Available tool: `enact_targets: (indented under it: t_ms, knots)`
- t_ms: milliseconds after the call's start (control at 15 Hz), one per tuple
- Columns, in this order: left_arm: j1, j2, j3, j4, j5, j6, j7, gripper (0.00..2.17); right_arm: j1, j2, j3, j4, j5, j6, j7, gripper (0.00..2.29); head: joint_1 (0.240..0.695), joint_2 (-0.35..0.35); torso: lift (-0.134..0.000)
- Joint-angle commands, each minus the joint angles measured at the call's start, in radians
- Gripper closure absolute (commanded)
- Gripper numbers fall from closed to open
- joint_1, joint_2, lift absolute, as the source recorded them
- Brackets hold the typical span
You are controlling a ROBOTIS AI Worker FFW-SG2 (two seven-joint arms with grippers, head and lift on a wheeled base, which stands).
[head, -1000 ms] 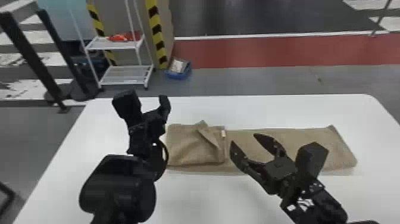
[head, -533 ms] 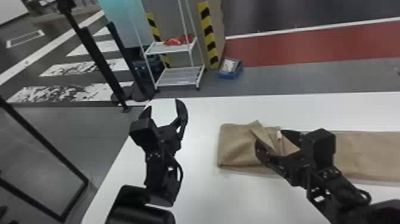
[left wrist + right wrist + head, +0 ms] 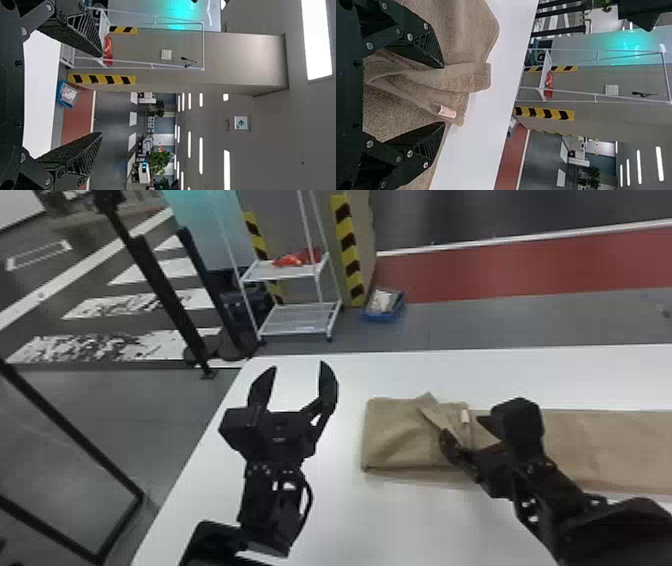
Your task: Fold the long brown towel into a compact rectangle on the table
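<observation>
Although the left end of the brown towel (image 3: 395,435) is already doubled over on the white counter (image 3: 400,377), the long right run is unfolded. Step in hand, as judged: the first fold being tidied. A rumpled flap (image 3: 470,77) is left near the white label (image 3: 447,112). Right pincer (image 3: 443,95) set over that spot, fingers spread, cloth between them, nothing clamped. Left pincer (image 3: 298,365) held left of the towel, fingers wide apart, empty. Next move, probably: flap to be gripped and drawn flat before the fold is carried rightward.

Compared with one second earlier, the right pincer has been shifted left, from beyond the folded part onto the flap; the left has been set farther from the towel's end. Head view swung left. Fold itself looks unchanged.
</observation>
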Motion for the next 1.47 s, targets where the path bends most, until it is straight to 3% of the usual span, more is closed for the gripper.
enact_targets:
  t_ms: [0,200,467,600,733,867,1267,1400]
  knots:
    - [-0.004,0.027,-0.008,0.000,0.005,0.000,-0.007,0.21,0.000,0.001,-0.011,0.001,0.000,0.005,0.001,0.52,0.695,0.307,-0.120]
    - [-0.010,0.037,-0.009,0.000,0.019,0.003,-0.027,0.21,-0.001,0.001,-0.012,0.001,0.000,0.036,0.001,0.74,0.695,0.289,-0.120]
    - [-0.010,0.037,-0.009,0.006,0.019,0.003,-0.030,0.21,-0.006,0.001,-0.008,-0.002,0.002,0.060,0.001,0.77,0.695,0.285,-0.120]
    - [-0.015,0.037,-0.011,0.012,0.019,0.006,-0.030,0.21,0.000,0.001,-0.012,-0.017,-0.006,0.057,0.001,0.76,0.695,0.285,-0.120]
    - [-0.021,0.037,-0.018,0.017,0.017,0.009,-0.030,0.21,-0.004,0.001,-0.018,-0.025,-0.023,0.057,0.001,0.39,0.695,0.284,-0.120]
    - [-0.027,0.037,-0.032,0.029,0.010,0.012,-0.030,0.21,-0.044,0.001,-0.031,-0.014,-0.059,0.075,0.001,0.39,0.695,0.280,-0.120]
    - [-0.072,0.047,-0.072,0.081,0.006,0.015,-0.050,0.21,-0.055,0.001,-0.055,-0.002,-0.081,0.121,-0.013,0.41,0.695,0.237,-0.120]
    - [-0.090,0.059,-0.086,0.098,0.008,0.015,-0.050,0.21,-0.061,0.001,-0.055,0.011,-0.093,0.134,-0.013,0.50,0.695,0.230,-0.120]
